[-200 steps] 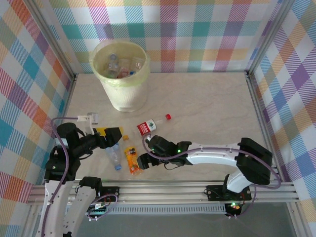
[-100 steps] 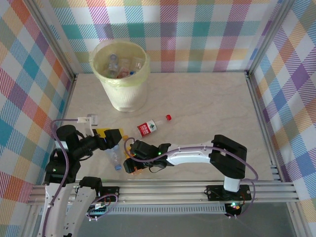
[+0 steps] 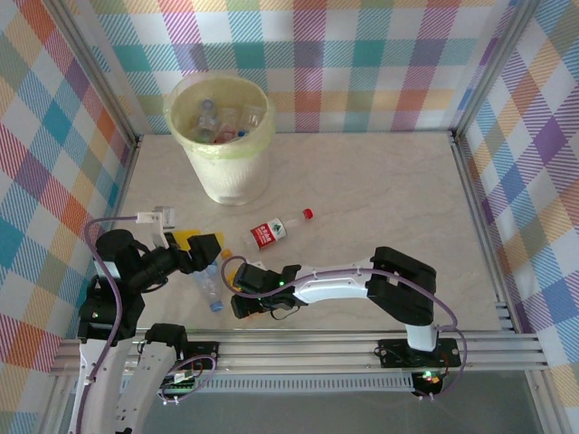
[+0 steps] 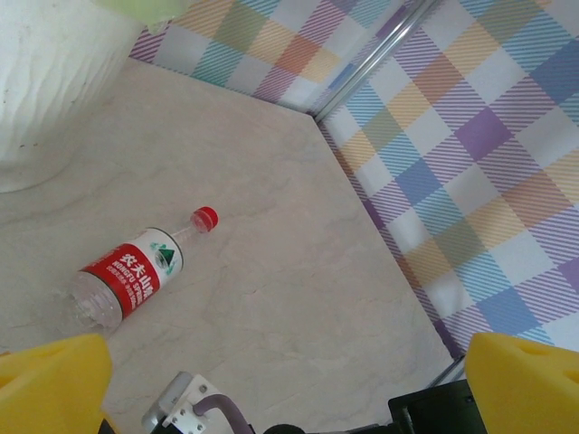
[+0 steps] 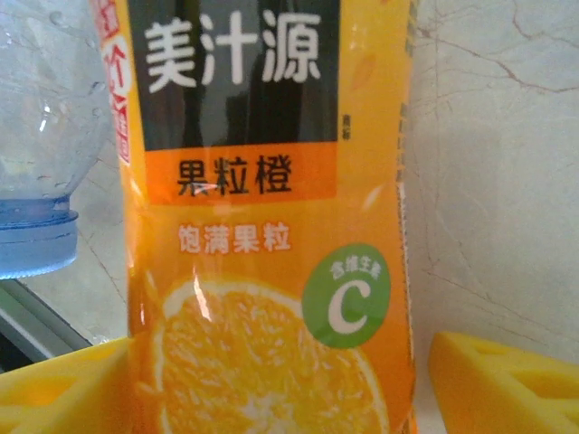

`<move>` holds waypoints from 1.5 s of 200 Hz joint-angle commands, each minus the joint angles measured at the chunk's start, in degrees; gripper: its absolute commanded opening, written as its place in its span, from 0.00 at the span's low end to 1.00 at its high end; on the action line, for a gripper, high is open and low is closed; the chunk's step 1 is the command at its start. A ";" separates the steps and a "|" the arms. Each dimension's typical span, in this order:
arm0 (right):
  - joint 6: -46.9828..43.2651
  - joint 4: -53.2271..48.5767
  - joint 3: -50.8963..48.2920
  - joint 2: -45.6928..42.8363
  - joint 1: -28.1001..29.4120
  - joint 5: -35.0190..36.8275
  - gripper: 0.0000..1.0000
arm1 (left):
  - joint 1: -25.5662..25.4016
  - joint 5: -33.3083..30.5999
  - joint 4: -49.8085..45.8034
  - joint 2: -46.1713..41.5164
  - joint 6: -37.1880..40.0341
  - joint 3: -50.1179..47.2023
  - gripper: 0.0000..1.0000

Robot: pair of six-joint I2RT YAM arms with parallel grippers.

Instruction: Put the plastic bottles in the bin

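The large round pale-yellow translucent plastic bin [image 3: 226,176] stands at the upper left of the top view, with several bottles inside it; a clear plastic bottle with a red label and red cap [image 4: 127,276] lies on its side mid-frame; the right gripper [image 5: 271,389] straddles an orange juice bottle [image 5: 271,226], jaws not yet clenched, a thin gap at the right-hand pad; a clear blue-capped bottle [image 5: 41,127] lies just beside it; the left gripper [image 4: 289,389] is spread wide, grasping nothing.

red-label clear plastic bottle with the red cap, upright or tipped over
Tipped over: the clear plastic bottle with the red label lies lengthwise on the pale tabletop, its red cap pointing sideways, not up.
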 commanded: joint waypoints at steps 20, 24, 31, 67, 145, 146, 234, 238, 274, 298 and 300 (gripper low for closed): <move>0.37 1.43 -0.84 -0.19 0.43 0.79 0.64 | 0.00 0.39 1.83 -0.01 -1.28 0.58 1.00; 0.26 1.56 -1.11 -0.51 0.40 0.84 0.63 | 0.00 0.42 1.96 -0.01 -1.45 0.42 1.00; 0.35 1.86 -1.63 -1.11 0.27 1.17 0.60 | 0.00 0.59 2.17 -0.01 -1.69 0.09 1.00; 0.22 4.00 -6.29 -6.03 -1.06 1.80 0.57 | -0.03 1.43 3.69 -0.16 -3.61 -1.48 1.00; -4.41 6.41 -18.08 -21.78 -6.87 -3.10 0.57 | -2.46 3.18 12.35 0.62 -14.13 -9.74 1.00; -4.54 6.42 -18.16 -21.98 -6.95 -3.28 0.57 | -2.51 3.21 12.54 0.65 -14.22 -9.80 1.00; -7.82 9.28 -22.42 -35.42 -13.42 -15.74 0.57 | -18.19 -2.92 25.62 7.38 -22.89 -17.38 0.99; -7.85 9.66 -22.57 -35.86 -13.59 -16.30 0.57 | -19.14 -3.57 26.52 8.05 -23.26 -17.60 0.98; -7.53 12.67 -23.81 -38.36 -14.68 -21.76 0.58 | -26.87 -7.29 37.86 15.52 -27.21 -19.51 0.92; -7.47 13.68 -24.19 -38.94 -14.84 -23.95 0.58 | -29.72 -10.30 39.78 19.07 -27.06 -18.71 0.90; -7.45 13.79 -24.25 -38.89 -14.84 -24.12 0.58 | -29.90 -10.43 39.86 19.26 -26.99 -18.62 0.90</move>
